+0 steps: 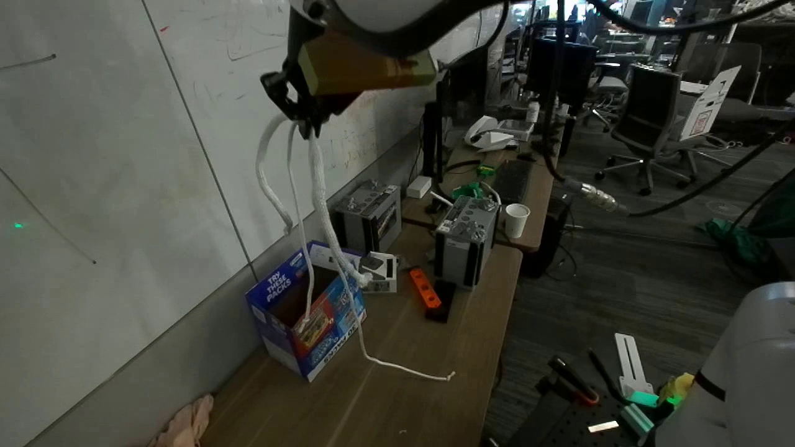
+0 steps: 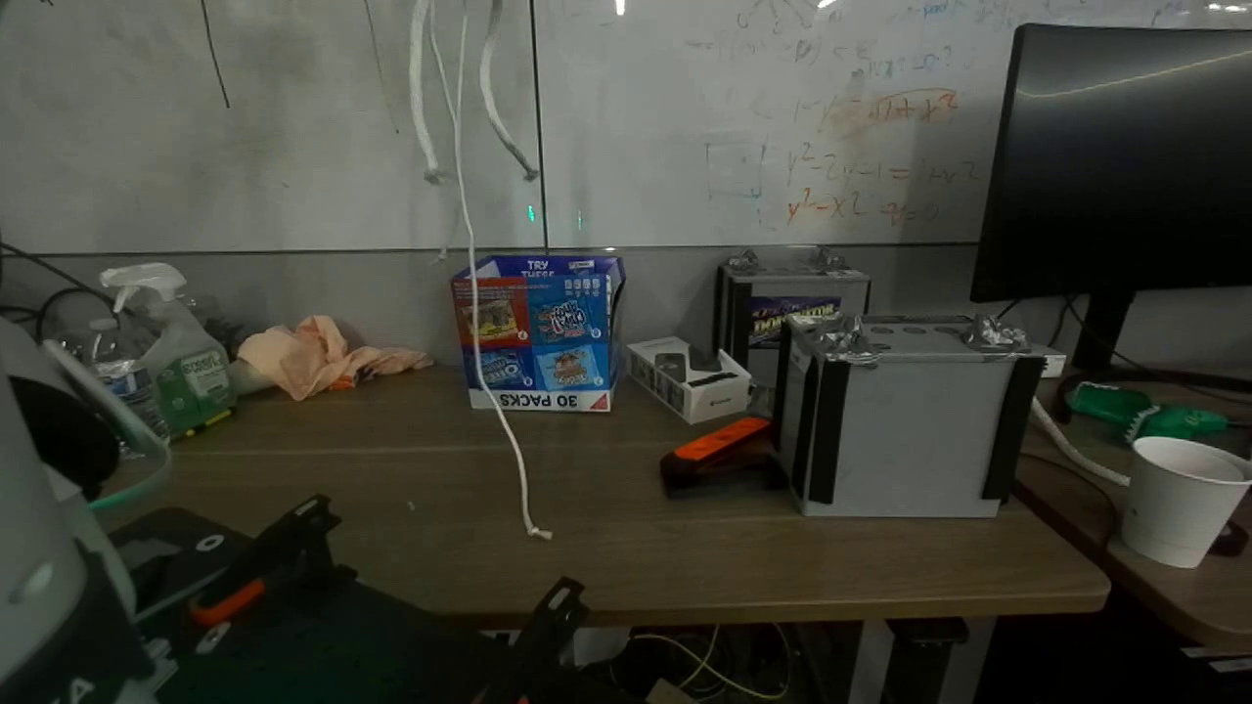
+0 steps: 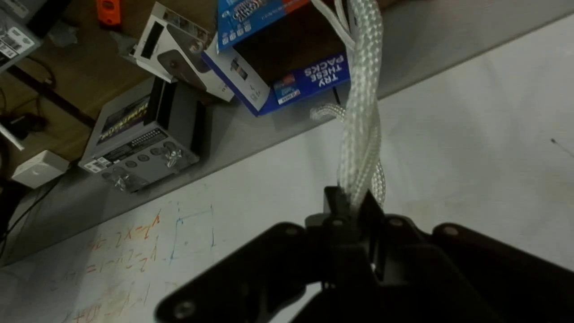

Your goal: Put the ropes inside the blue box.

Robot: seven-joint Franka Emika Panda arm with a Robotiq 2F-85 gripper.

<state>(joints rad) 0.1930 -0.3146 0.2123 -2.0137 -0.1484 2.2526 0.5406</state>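
The white ropes point(image 1: 319, 186) hung from my claw point(image 3: 354, 202), which pinched them between its fingertips well above the blue box point(image 2: 572, 376). Their thick ends dangled in the air, while a thin length of them dropped past the box's printed front and ran out over the table point(image 2: 606, 577). Just beside the box sat a small white carton point(image 2: 690, 381), then an orange bar point(image 2: 722, 440) near a gray case point(image 2: 910, 435); a second gray case point(image 2: 797, 303) was set back toward the whiteboard point(image 2: 636, 147). All of these crowded one side of the box. On its other side lay a crumpled peach cloth point(image 2: 313, 362), which I saw in both exterior views. A white cord point(image 2: 1071, 450) curved out behind the first case, and I couldn't tell whether it was rope as well.

Only in an exterior view did I see the spray bottle point(image 2: 191, 362) and the water bottle point(image 2: 127, 381) beyond the cloth; the office chairs point(image 1: 649, 112), too, appeared just in an exterior view.

The box stood with its mouth up. My wrist view looked into that mouth and showed a brown, shadowy inside, its bottom too dark to read. A white cup point(image 2: 1179, 504) stood upright on a second table point(image 2: 1164, 601); what it held I couldn't tell.
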